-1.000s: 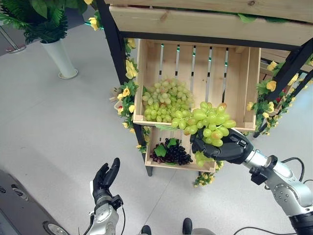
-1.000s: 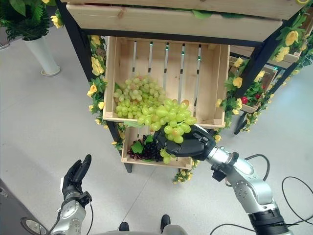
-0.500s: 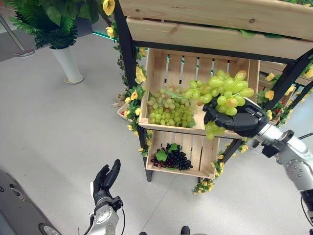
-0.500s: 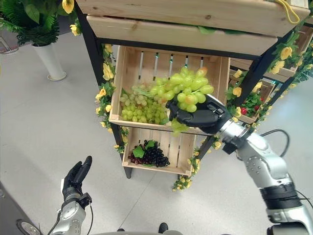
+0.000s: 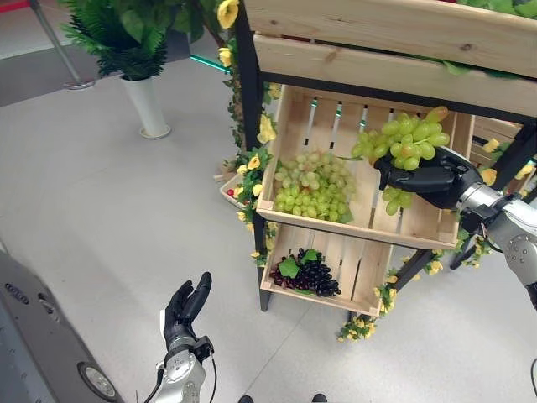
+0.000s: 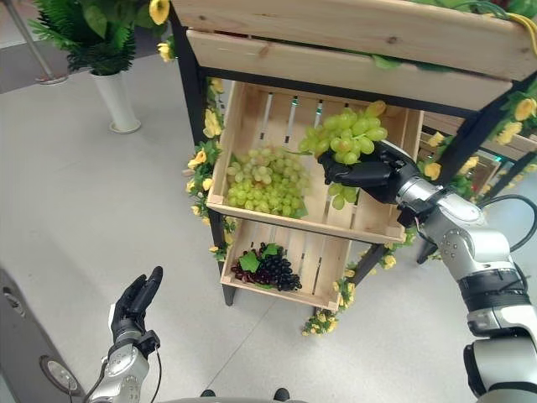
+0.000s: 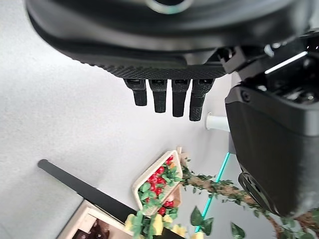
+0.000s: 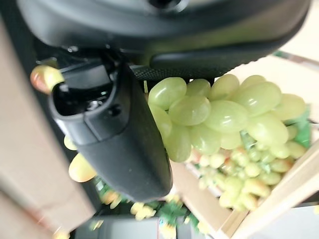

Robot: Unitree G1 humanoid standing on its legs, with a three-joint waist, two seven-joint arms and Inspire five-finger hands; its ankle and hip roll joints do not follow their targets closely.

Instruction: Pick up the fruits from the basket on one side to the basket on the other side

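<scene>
Right hand [image 6: 369, 175] has risen from the front edge of the upper crate [image 5: 419, 225] to above the crate's right half, carrying the green grape bunch [image 5: 404, 144]. Fingers curled round the bunch, which sits on top of the hand, a few grapes dangling beneath. Second green bunch [image 5: 312, 183] lies in the crate to the hand's left. Dark grapes [image 5: 310, 274] in the lower crate [image 5: 359, 269], below the hand. Left hand [image 5: 186, 306] low over the floor, fingers straight, holding nothing.
</scene>
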